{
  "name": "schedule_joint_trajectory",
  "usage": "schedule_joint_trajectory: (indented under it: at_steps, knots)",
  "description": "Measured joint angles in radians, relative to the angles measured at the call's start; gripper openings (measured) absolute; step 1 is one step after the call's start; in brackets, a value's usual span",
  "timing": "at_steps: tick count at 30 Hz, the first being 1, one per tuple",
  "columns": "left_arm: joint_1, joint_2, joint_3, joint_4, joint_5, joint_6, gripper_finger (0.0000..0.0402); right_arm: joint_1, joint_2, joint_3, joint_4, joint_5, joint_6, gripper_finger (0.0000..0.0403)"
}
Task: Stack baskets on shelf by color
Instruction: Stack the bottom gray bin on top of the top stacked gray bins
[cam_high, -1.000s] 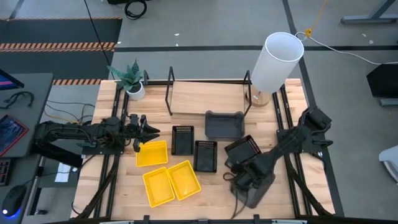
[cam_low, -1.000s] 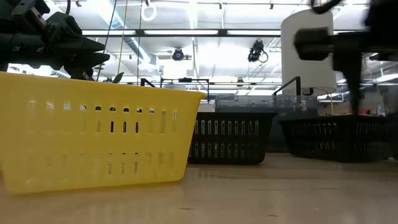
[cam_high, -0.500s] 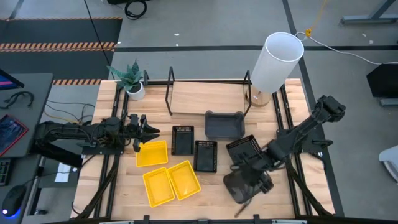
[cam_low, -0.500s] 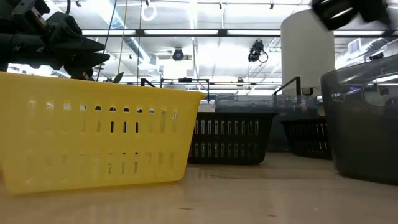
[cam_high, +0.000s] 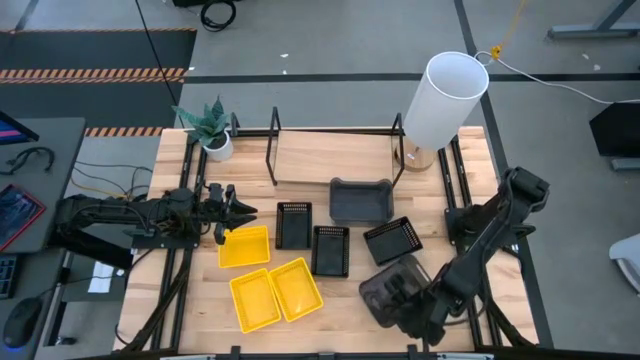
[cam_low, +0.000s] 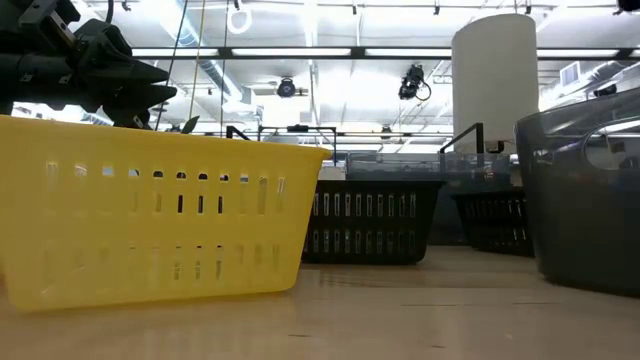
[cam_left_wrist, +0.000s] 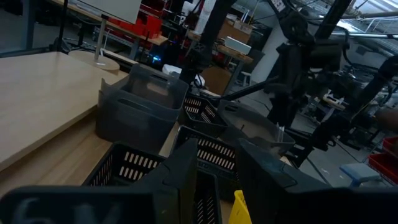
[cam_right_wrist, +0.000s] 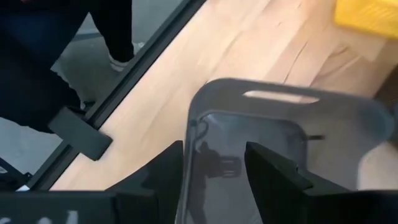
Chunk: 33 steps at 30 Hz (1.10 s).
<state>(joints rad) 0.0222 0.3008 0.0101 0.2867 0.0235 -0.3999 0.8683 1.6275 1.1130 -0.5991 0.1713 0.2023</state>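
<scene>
Your grey basket sits at the table's 5 o'clock corner, flat on the wood, open side up. The right gripper is on its near end: the two fingers stand a moderate gap apart, straddling the basket's end wall, one outside, one over the inside. I can't tell whether they actually pinch the wall or only bracket it.

A second grey basket sits at the table's centre, just at 6 o'clock of the shelf, touching its front edge or very near. The shelf board looks bare in the high view.

There are three black baskets: two side by side at the table's centre, one tilted askew at 4 o'clock of the centre, just at 12 o'clock of your held grey one.

Three yellow baskets: one at 8 o'clock of centre, and two more touching each other at 7 o'clock.

The left gripper hovers at 9 o'clock, just above the nearest yellow basket, fingers a narrow gap apart, holding nothing.

A white lamp stands at 1 o'clock, a potted plant at 11 o'clock.
</scene>
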Motion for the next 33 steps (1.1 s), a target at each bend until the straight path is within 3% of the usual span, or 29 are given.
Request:
schedule_joint_trajectory:
  at_steps: [6,11,17,26,33]
  knots:
    - [0.000,0.000,0.000,0.000,0.000,0.000,0.0117,0.013,0.080,0.000,0.000,-0.014,0.031,0.0202]
    - [0.000,0.000,0.000,0.000,0.000,0.001,0.0117,0.014,0.140,0.000,0.000,-0.008,0.035,0.0190]
    - [0.000,0.000,0.000,0.000,0.000,0.000,0.0117,0.008,0.174,0.000,-0.011,-0.017,0.036,0.0137]
    - [0.000,0.000,0.000,0.000,0.000,0.000,0.0117,-0.012,0.163,0.000,-0.005,-0.094,0.063,0.0013]
    - [0.000,0.000,0.000,0.000,0.000,0.000,0.0117,-0.024,0.128,0.000,-0.013,-0.129,0.077,0.0008]
